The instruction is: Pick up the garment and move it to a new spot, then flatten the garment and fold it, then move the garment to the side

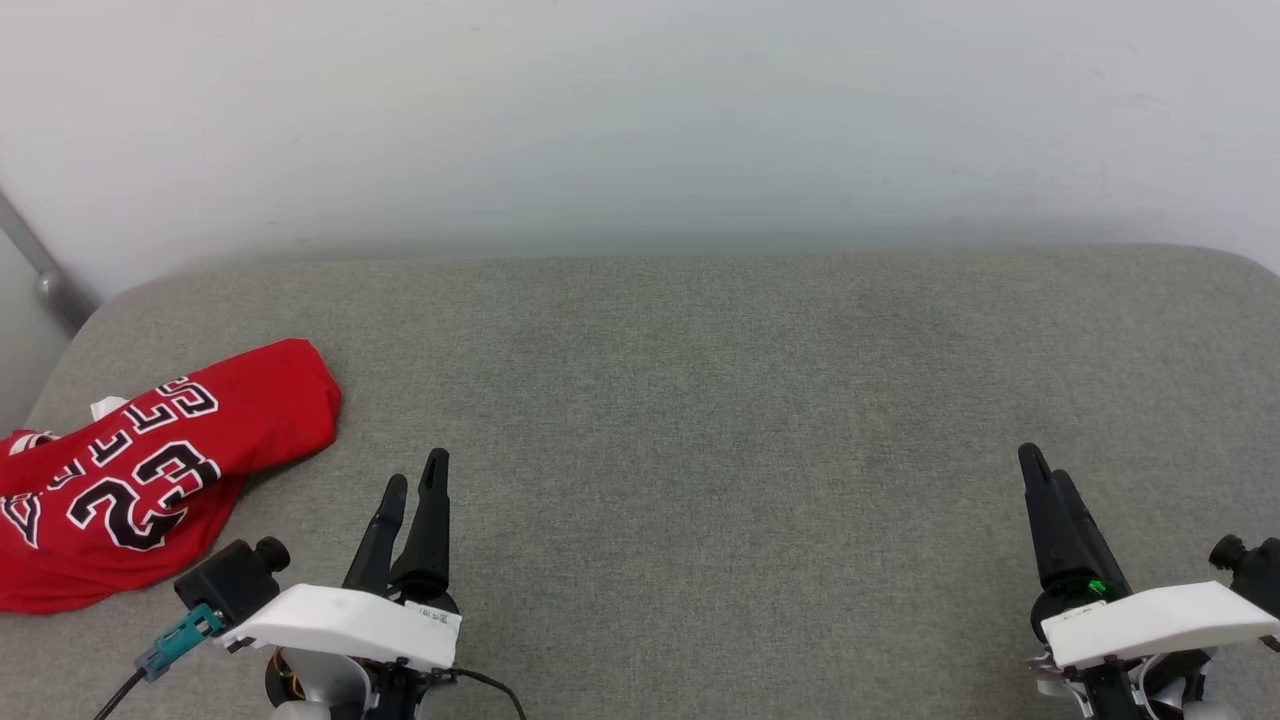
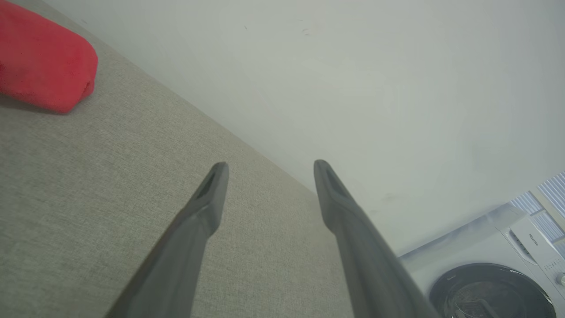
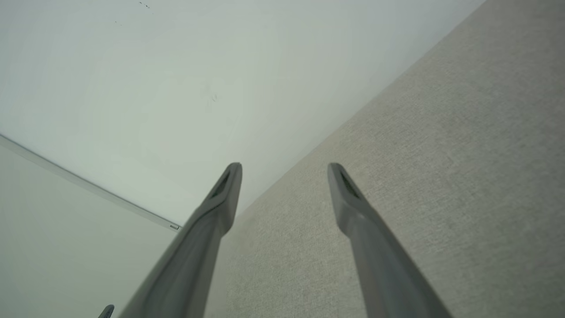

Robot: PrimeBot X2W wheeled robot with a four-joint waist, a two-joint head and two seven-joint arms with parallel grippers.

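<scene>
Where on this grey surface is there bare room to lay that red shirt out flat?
The widest bare patch of the grey surface runs from the left tool across to the right tool, and back to the white wall. It is crowded at the left edge, where the red shirt lies bunched.

The red basketball shirt (image 1: 150, 470) lies at the left end of the grey fabric surface (image 1: 700, 400), close to its left edge. It is gathered into a loose, bulky bundle with the printed side up. A black, white-outlined "23" and a creased row of lettering beyond it slant across the top. A scrap of white fabric shows at its far edge. Its right end is a rounded fold, which looks plain red in the left wrist view (image 2: 44, 62).
</scene>
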